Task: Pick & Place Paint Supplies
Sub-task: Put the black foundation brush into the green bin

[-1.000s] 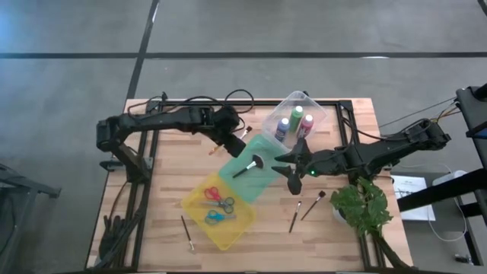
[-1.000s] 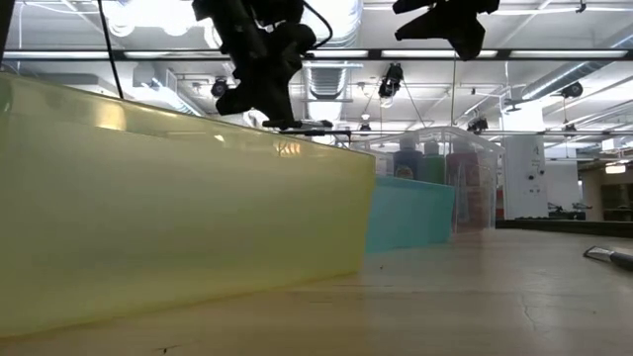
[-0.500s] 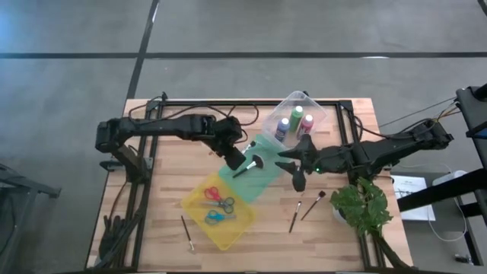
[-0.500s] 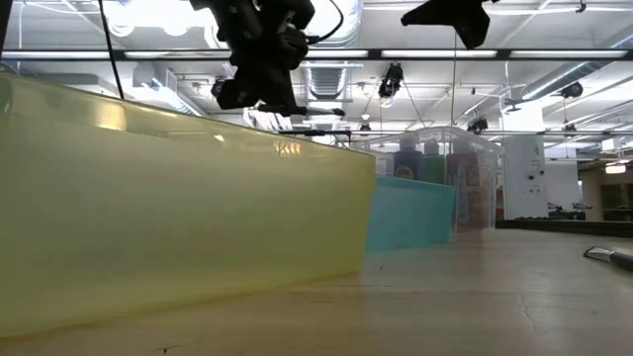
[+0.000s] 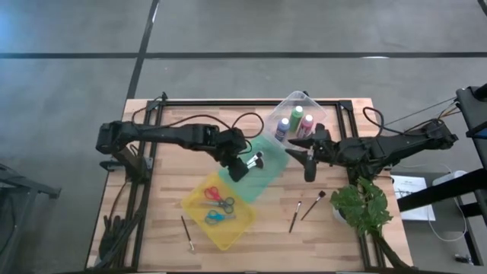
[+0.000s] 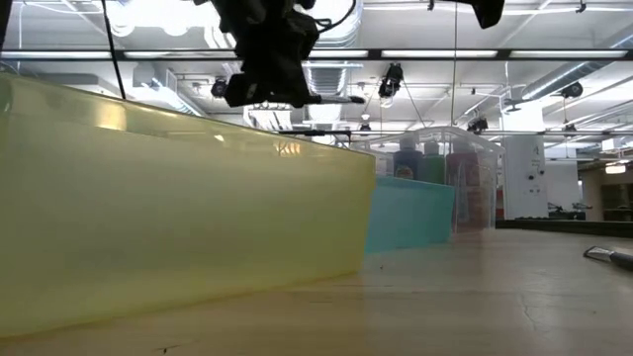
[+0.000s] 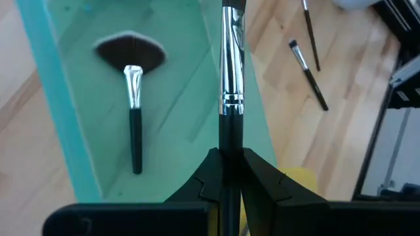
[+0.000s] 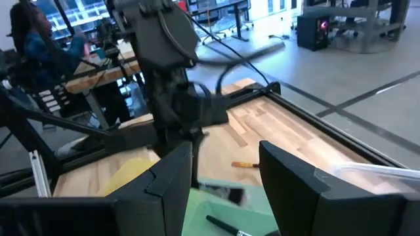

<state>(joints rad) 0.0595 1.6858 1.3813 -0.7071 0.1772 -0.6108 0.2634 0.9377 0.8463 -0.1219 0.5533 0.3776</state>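
Note:
My left gripper (image 5: 241, 165) hangs over the green bin (image 5: 264, 181) and is shut on a dark-handled brush (image 7: 231, 72) with a silver ferrule. A fan brush (image 7: 132, 98) lies flat on the green bin's floor. My right gripper (image 5: 307, 157) is open and empty, above the table between the green bin and the clear bin (image 5: 295, 103). The clear bin holds three paint bottles (image 5: 295, 122). Scissors (image 5: 218, 204) lie in the yellow bin (image 5: 199, 221). Other brushes (image 5: 304, 209) lie on the wood. My left gripper pinches the brush's dark handle (image 7: 230, 134) between its two fingers, a little behind the ferrule. The brush runs along the fingers and sticks out ahead of them. It is about level (image 6: 331, 99) and lifted clear above the green bin.
A leafy plant (image 5: 364, 207) stands at the near right. One thin brush (image 5: 186, 233) lies at the near left of the yellow bin. A black frame (image 5: 228, 103) runs round the table's far part. The yellow bin's wall (image 6: 178, 218) fills the left part of the low view.
My left gripper has carried the brush from the far left toward the table's near and right, over the green bin, staying shut on it. My right gripper has drawn back from the green bin toward the right and risen.

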